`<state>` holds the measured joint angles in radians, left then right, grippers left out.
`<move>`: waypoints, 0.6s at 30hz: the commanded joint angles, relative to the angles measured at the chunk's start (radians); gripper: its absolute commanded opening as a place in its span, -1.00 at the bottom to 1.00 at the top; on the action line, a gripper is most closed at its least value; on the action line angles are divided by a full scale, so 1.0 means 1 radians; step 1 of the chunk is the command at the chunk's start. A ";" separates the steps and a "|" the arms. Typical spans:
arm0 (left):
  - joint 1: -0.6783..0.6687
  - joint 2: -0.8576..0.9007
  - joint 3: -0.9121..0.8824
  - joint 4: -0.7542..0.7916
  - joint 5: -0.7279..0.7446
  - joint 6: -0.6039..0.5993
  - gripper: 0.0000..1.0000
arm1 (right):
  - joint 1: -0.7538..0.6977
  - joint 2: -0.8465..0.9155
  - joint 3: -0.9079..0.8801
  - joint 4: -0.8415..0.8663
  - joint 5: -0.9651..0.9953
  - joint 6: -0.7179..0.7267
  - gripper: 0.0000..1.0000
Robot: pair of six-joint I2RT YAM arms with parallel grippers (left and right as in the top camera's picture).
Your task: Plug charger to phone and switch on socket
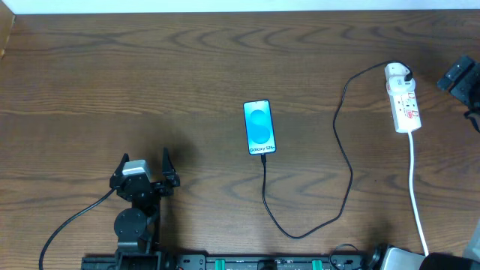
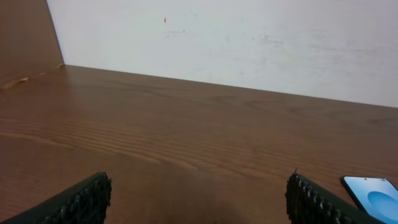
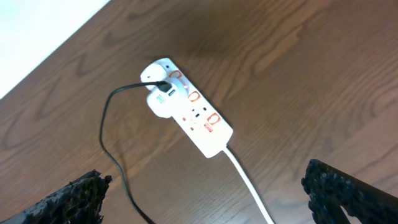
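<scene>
Over the bench (image 1: 90,75) in the overhead view, the phone (image 1: 259,127) lies mid-scene, screen up. The charger (image 1: 349,165) runs from its near edge, loops nearer, then climbs right & far to the socket (image 1: 405,105) at far right. Tip looks to meet the phone, but whether it's fully seated is too small to tell. Left fingers (image 1: 166,161) sit near-left, well apart from everything. Right arm (image 1: 459,75) is just right of the socket. Left wrist view: left fingers (image 2: 81,199) spread wide, holding nothing, w/ the phone (image 2: 372,194) peeking in at the near-right corner. Right wrist view: right fingers (image 3: 68,199) also wide open & empty, hovering above the socket (image 3: 189,106). The charger (image 3: 102,121) enters at its far end, and the white cord (image 3: 249,186) leaves the near end. So the step in hand is prob. the switch. To do it well: close the right fingers first so one blunt tip presses. Aim for the red mark (image 3: 176,76) nearest the adapter, though which one feeds it can't be confirmed. Come straight down & press gently. The strip looks light & loose, so a slanted push could slide it and tug the cable at the phone.
</scene>
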<state>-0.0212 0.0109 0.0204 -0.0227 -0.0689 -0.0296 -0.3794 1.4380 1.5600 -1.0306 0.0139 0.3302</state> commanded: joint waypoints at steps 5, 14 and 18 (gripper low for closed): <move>0.005 -0.007 -0.016 -0.044 -0.010 -0.010 0.79 | 0.001 -0.002 -0.017 0.000 0.050 0.007 0.99; 0.005 -0.007 -0.016 -0.044 -0.010 -0.010 0.79 | 0.002 -0.205 -0.365 0.275 -0.006 0.124 0.99; 0.005 -0.007 -0.016 -0.044 -0.010 -0.010 0.79 | 0.002 -0.381 -0.647 0.536 -0.006 0.126 0.98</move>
<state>-0.0212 0.0109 0.0231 -0.0265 -0.0658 -0.0299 -0.3794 1.1656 1.0626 -0.5873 0.0135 0.4191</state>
